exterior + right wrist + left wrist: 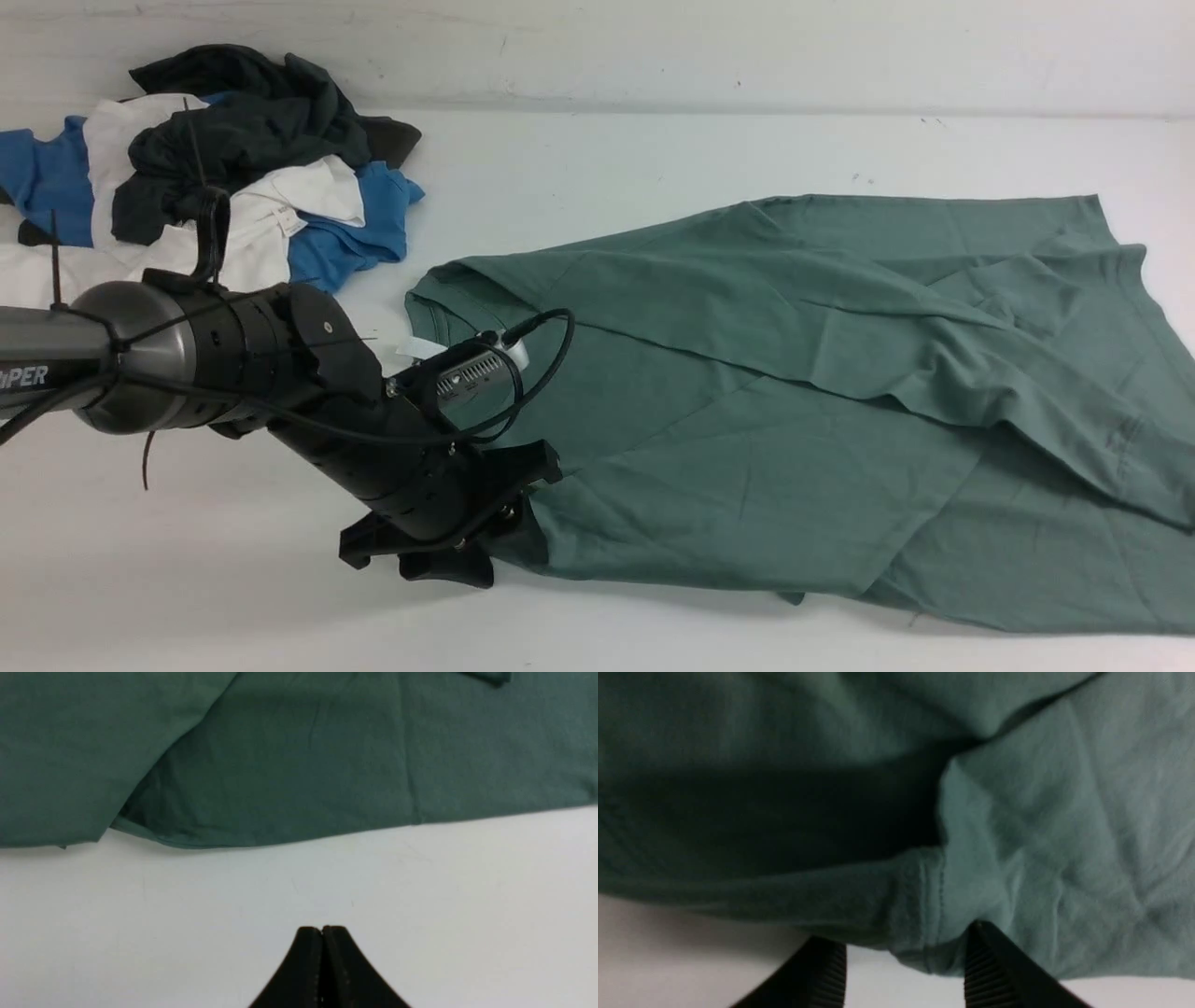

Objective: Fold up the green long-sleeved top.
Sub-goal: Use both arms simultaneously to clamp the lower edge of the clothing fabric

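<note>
From the front, the green top (794, 373) lies spread across the right and middle of the white table (653, 159), rumpled, with one part already lapped diagonally over the body. Its neck, marked by a white neck tag (417, 348), points toward the robot's left. A pile of clothes (233, 168) in blue, white and dark grey sits well apart at the far left. The left gripper (467, 560) reaches in low to the near left edge of the top, probably so that it can take that edge and carry it over for the next fold. The right arm does not show here. The left wrist camera shows the left gripper (906, 970) with its jaws spread. Its ribbed fingers (994, 970) straddle a bunched bit of the top (1064, 812) where a stitched seam (931, 891) meets the edge, just above the table (691, 952). Nothing is pinched yet, and I judge the grasp is about to be made. In the right wrist camera the right gripper (322, 933) is clenched on nothing, fingertips pressed together over bare table (140, 905). It sits near the top's (280, 765) edge without touching it, seemingly waiting clear of the cloth.
</note>
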`<action>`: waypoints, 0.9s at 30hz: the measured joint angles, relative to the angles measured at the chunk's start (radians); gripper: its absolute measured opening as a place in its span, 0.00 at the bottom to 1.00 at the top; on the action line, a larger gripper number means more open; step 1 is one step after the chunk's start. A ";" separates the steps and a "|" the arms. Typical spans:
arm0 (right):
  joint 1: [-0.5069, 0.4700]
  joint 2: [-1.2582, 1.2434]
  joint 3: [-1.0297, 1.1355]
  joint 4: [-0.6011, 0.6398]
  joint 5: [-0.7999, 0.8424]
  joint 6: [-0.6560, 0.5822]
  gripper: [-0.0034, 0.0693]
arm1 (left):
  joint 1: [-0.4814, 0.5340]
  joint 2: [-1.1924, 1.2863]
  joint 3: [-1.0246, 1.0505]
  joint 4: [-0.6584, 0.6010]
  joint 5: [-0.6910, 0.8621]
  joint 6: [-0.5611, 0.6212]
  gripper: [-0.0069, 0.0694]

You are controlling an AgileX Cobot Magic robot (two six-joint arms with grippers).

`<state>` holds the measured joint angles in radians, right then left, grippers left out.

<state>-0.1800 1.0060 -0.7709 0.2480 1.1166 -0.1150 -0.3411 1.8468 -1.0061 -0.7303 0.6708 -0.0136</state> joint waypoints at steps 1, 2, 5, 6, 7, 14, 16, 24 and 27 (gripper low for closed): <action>0.000 0.000 0.000 0.000 0.000 0.000 0.03 | 0.000 0.001 -0.001 -0.001 -0.003 0.000 0.51; 0.000 0.000 0.000 0.000 -0.001 0.000 0.03 | 0.000 0.008 -0.004 -0.008 -0.013 0.001 0.46; 0.000 0.000 0.000 0.000 -0.002 0.000 0.03 | 0.000 0.013 -0.005 -0.009 -0.017 0.022 0.32; 0.000 0.000 0.000 0.000 -0.003 0.000 0.03 | 0.000 0.013 -0.004 -0.001 -0.016 0.040 0.24; 0.000 0.000 0.000 0.000 -0.003 0.000 0.03 | 0.000 0.013 -0.004 0.000 -0.015 0.044 0.21; 0.001 0.000 0.056 0.001 -0.028 0.012 0.03 | 0.055 -0.037 0.022 0.066 0.056 0.073 0.10; 0.015 0.000 0.128 -0.008 -0.064 0.028 0.03 | 0.090 -0.082 0.053 0.091 0.068 0.074 0.10; 0.068 0.009 0.190 -0.163 -0.100 0.160 0.07 | 0.208 -0.142 0.164 0.180 0.088 0.090 0.10; 0.070 0.063 0.190 -0.207 -0.064 0.201 0.12 | 0.240 -0.152 0.177 0.215 0.101 0.096 0.10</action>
<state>-0.1101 1.0688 -0.5811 0.0409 1.0528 0.0859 -0.1011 1.6952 -0.8289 -0.5153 0.7723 0.0824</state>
